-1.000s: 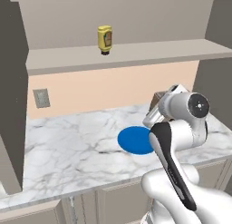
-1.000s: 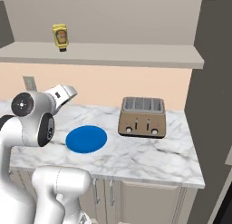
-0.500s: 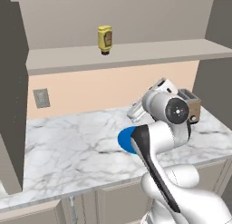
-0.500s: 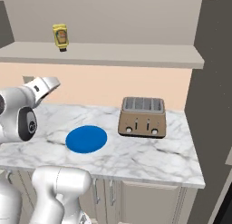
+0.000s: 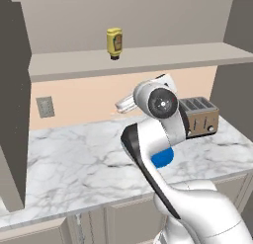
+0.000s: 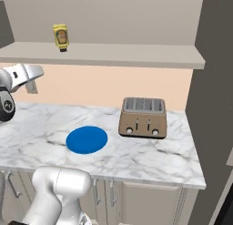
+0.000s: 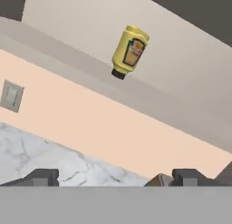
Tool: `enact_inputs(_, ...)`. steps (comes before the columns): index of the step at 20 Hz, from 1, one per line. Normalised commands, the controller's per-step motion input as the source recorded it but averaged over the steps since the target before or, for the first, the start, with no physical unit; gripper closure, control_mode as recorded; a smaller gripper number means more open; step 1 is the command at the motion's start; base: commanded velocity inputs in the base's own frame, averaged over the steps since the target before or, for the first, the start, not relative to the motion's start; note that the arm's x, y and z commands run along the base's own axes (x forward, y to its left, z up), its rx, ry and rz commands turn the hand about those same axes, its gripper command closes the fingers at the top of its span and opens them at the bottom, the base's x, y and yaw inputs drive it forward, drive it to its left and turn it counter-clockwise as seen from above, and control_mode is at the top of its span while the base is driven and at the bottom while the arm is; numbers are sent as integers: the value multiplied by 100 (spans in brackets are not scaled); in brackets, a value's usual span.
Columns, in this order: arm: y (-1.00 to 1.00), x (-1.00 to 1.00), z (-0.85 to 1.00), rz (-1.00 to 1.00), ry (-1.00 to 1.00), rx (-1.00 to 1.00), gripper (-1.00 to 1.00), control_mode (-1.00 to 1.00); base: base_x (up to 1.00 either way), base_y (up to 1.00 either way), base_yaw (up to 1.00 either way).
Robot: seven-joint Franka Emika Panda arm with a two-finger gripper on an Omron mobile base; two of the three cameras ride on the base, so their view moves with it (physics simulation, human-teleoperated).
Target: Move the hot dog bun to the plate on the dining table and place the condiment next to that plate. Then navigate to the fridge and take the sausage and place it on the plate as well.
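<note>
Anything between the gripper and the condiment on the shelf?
Nothing solid. In the hand view, bare peach wall and the shelf's front edge lie between the open gripper and the condiment, which stands cap-down on the shelf.

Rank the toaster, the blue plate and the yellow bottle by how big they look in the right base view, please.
1. Toaster, largest.
2. Blue plate, nearly as wide but it lies flat, so it shows less; the two are close.
3. Yellow bottle, clearly smallest, though it stands farther back on the shelf.

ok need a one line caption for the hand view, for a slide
Open gripper looks up at the yellow condiment standing cap-down on the wall shelf, above the marble counter and a wall outlet.
</note>
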Motion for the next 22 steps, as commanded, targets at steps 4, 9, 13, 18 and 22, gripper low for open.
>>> enact_inputs(4,42,6,35,-6,-18,44,-100,-100,0,0,0)
enact_inputs(9,11,23,32,0,-29,48,-100,-100,0,0,0)
enact_inputs(13,0,46,48,0,-15,42,-100,-100,0,0,0)
enact_inputs(18,0,29,23,0,2,3,-100,-100,0,0,0)
enact_inputs(22,0,14,0,0,5,0,-100,-100,0,0,0)
